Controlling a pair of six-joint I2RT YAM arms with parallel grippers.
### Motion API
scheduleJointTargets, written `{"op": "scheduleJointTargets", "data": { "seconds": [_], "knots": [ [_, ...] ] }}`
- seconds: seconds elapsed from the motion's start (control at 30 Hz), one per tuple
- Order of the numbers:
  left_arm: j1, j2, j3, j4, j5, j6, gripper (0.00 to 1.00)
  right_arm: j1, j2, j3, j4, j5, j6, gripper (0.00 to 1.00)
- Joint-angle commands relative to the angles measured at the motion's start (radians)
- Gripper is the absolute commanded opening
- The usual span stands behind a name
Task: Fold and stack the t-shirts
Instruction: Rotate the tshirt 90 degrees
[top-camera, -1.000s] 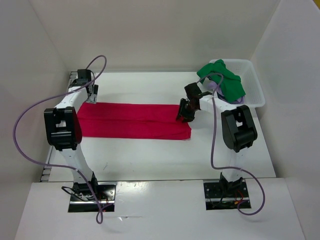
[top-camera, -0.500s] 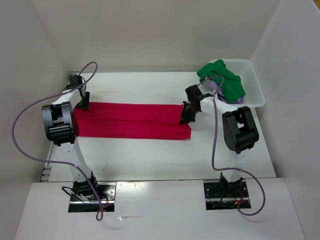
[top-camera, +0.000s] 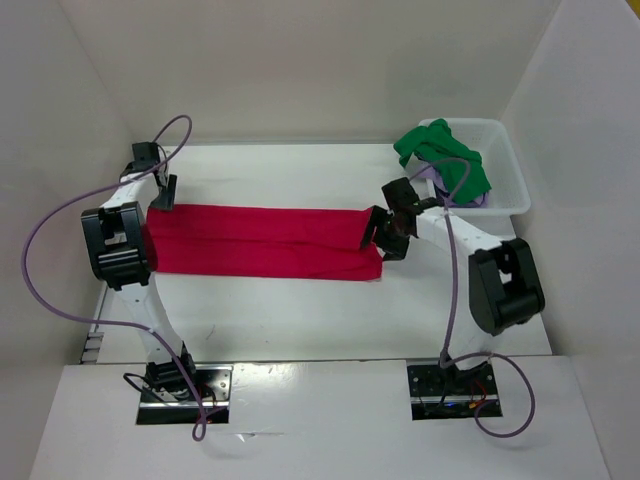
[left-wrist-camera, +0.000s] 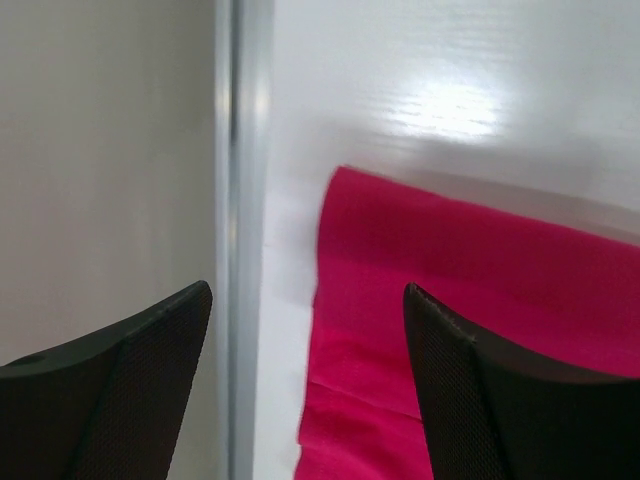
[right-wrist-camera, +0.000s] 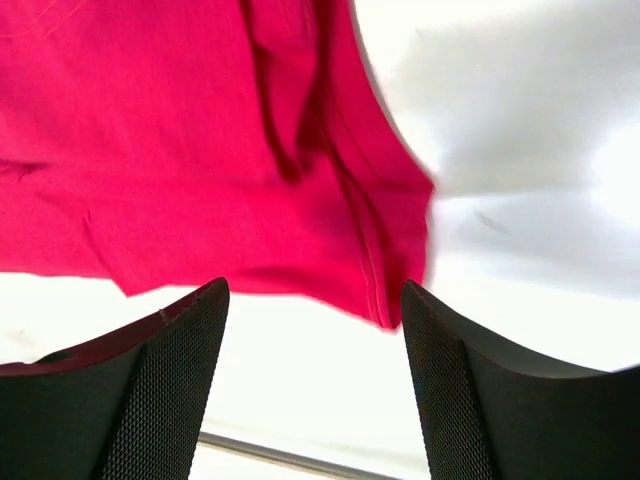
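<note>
Lying beneath right claw (top-camera: 376, 233): red t-shirt (top-camera: 260, 243)

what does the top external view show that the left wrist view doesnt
Only the top external view shows the red shirt at full length, the right hand at its right end, and the white basket holding the green shirt. The left wrist view shows the left hand open, nothing between its fingers, and a grey strip beside the shirt. Both show the red shirt's left end on the white table.
</note>
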Motion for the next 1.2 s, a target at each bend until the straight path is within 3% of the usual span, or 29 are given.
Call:
{"op": "scheduleJointTargets", "data": {
  "seconds": [0.0, 0.23, 0.3, 0.33, 0.43, 0.47, 0.57, 0.73, 1.03, 1.07, 1.1, 1.13, 1.17],
  "knots": [
    [0.026, 0.023, 0.066, 0.006, 0.006, 0.037, 0.84, -0.005, -0.08, -0.07, -0.006, 0.049, 0.076, 0.75],
    [0.046, 0.082, 0.107, 0.006, 0.018, 0.028, 0.85, -0.005, 0.003, -0.165, 0.08, -0.033, 0.117, 0.76],
    [0.046, 0.082, 0.107, 0.006, 0.018, 0.037, 0.87, -0.005, 0.003, -0.188, 0.102, -0.033, 0.117, 0.72],
    [0.057, 0.082, 0.107, 0.015, 0.018, 0.037, 0.87, -0.005, 0.012, -0.188, 0.112, -0.046, 0.117, 0.67],
    [0.068, 0.062, 0.086, 0.015, 0.018, 0.046, 0.87, -0.005, 0.038, -0.188, 0.121, -0.055, 0.117, 0.4],
    [0.077, 0.062, 0.075, 0.015, 0.027, 0.046, 0.88, -0.005, 0.047, -0.188, 0.121, -0.055, 0.117, 0.24],
    [0.098, 0.043, 0.075, 0.001, 0.049, 0.037, 0.88, -0.03, 0.076, -0.149, 0.121, -0.055, 0.094, 0.0],
    [0.143, -0.033, 0.066, -0.055, 0.104, 0.037, 0.91, -0.097, 0.181, 0.02, 0.118, -0.004, 0.011, 0.0],
    [0.165, -0.174, -0.039, -0.155, 0.25, 0.066, 0.94, -0.12, 0.673, 0.881, -0.161, 0.143, -0.127, 0.02],
    [0.165, -0.185, -0.061, -0.166, 0.294, 0.08, 0.94, -0.108, 0.722, 1.087, -0.257, 0.169, -0.148, 0.11],
    [0.165, -0.203, -0.077, -0.178, 0.308, 0.089, 0.94, -0.099, 0.823, 1.197, -0.311, 0.201, -0.16, 0.26],
    [0.165, -0.204, -0.091, -0.178, 0.317, 0.089, 0.94, -0.079, 0.878, 1.32, -0.377, 0.265, -0.171, 0.59],
    [0.155, -0.217, -0.103, -0.178, 0.317, 0.089, 0.95, -0.068, 0.938, 1.617, -0.455, 0.301, -0.199, 0.7]
  ]
}}
